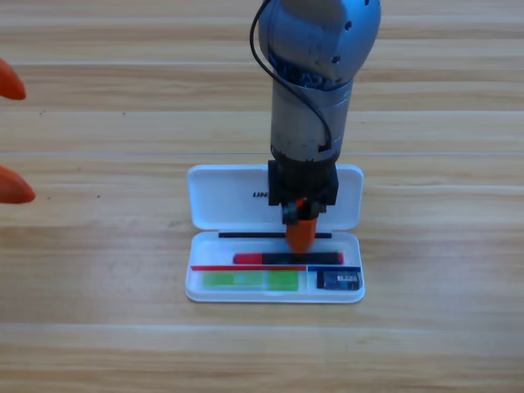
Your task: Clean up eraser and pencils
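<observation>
Wooden table [98, 327] with pale planks fills the view. Coming down from the top edge near the middle, the grey right arm [315, 74] reaches over the white case [209, 196], which lies open with its lid flat toward the top and its tray toward the bottom. The right gripper [300, 236] points straight down into the upper compartment of the tray, its orange tip touching or just above the red-and-black pencil [250, 259]; whether it is spread or closed on anything cannot be told, since the gap is hidden. That pencil lies lengthwise in the upper compartment, red end to the left, black barrel to the right. Below it, in the lower left compartment, lies the light green pencil [250, 281], also lengthwise. The eraser [338, 281], dark with a blue wrapper, sits in the small lower right compartment, just beside the green pencil's end. At the left edge, the left gripper [12, 135] waits with its two orange tips held wide apart
</observation>
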Robot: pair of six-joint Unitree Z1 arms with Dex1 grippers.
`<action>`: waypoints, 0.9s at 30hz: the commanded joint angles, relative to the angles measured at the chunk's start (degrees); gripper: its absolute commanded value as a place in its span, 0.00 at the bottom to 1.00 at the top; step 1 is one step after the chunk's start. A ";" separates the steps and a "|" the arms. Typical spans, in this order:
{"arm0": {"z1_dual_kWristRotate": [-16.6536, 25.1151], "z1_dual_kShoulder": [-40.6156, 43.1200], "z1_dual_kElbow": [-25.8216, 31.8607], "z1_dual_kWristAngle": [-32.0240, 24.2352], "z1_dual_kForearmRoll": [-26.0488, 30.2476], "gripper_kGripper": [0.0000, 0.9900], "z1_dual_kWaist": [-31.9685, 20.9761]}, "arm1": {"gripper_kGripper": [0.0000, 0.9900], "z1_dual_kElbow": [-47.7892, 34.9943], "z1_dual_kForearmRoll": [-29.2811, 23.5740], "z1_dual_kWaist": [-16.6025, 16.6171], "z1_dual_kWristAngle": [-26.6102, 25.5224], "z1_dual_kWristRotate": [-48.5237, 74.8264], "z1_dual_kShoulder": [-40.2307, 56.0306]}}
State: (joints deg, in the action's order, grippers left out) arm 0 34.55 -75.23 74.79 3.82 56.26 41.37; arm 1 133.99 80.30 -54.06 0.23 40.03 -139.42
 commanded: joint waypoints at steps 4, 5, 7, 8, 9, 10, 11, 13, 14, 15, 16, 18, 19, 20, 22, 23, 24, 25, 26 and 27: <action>0.17 0.70 -2.81 0.14 -1.94 1.00 -0.94 | 0.87 -0.13 1.09 -1.57 1.52 -1.35 -2.70; 0.17 0.70 -2.81 0.14 -1.94 1.00 -0.94 | 0.87 -0.31 1.27 -1.57 1.52 -1.44 -2.00; 0.17 0.97 -2.81 0.14 -2.03 1.00 -0.94 | 0.88 -1.10 1.44 -1.75 1.26 -1.53 0.02; 0.17 1.23 -2.72 0.14 -2.03 1.00 -0.94 | 0.88 -1.71 1.44 -1.83 1.08 -1.53 1.34; 0.08 1.58 -2.72 0.14 -2.03 1.00 -0.94 | 0.88 -2.33 1.44 -1.92 0.82 -1.53 2.75; -0.01 1.93 -2.63 0.23 -2.03 1.00 -0.94 | 0.89 -3.03 1.44 -2.01 0.64 -1.53 4.15; -0.27 2.37 -2.54 0.40 -2.03 1.00 -0.94 | 0.89 -3.91 1.44 -2.10 0.47 -1.53 5.65; -0.71 3.08 -2.10 0.93 -2.03 1.00 -1.12 | 0.89 -5.93 1.44 -2.19 0.20 -1.53 8.72; -0.80 3.43 -1.84 0.93 -2.12 1.00 -1.56 | 0.91 -7.25 1.44 -2.19 0.03 -1.53 10.31; -0.98 4.13 -1.49 0.93 -2.29 1.00 -2.35 | 0.91 -8.66 1.44 -2.19 -0.23 -1.44 11.97; -0.98 4.75 -0.96 0.84 -2.38 1.00 -3.40 | 0.91 -10.15 1.44 -2.19 -0.67 -1.44 13.73; -1.42 5.89 0.71 0.93 -2.47 1.00 -5.25 | 0.91 -13.49 1.44 -2.19 -1.47 -1.44 17.60; -1.68 6.33 1.41 1.46 -3.08 1.00 -6.04 | 0.91 -15.16 1.36 -2.19 -1.90 -1.44 19.53; -2.03 6.42 2.03 1.98 -4.14 1.00 -7.18 | 0.92 -16.74 1.36 -2.19 -2.70 -1.35 21.55; -2.21 6.24 2.20 3.04 -8.18 1.00 -9.82 | 0.94 -20.17 1.00 -2.19 -4.63 -1.35 25.69; -2.21 5.89 1.76 3.21 -10.91 1.00 -11.31 | 0.94 -22.45 0.21 -2.01 -5.68 -1.35 27.88; -2.30 5.01 1.59 3.21 -13.54 1.00 -12.81 | 0.94 -25.35 -1.55 -1.31 -6.91 -1.35 30.52; -2.47 3.78 1.59 2.77 -16.27 1.00 -14.65 | 0.94 -28.96 -3.92 -0.60 -8.14 -1.35 33.42; -2.73 2.20 1.50 1.54 -19.17 1.00 -16.76 | 0.94 -32.65 -6.73 0.27 -9.29 -1.44 36.32; -3.26 0.18 1.59 0.14 -21.80 1.00 -18.87 | 0.94 -36.34 -9.89 1.15 -10.34 -1.62 39.31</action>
State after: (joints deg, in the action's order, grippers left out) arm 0 32.90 -69.44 77.23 6.39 42.45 32.05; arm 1 109.65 78.88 -54.66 -6.02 38.64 -113.00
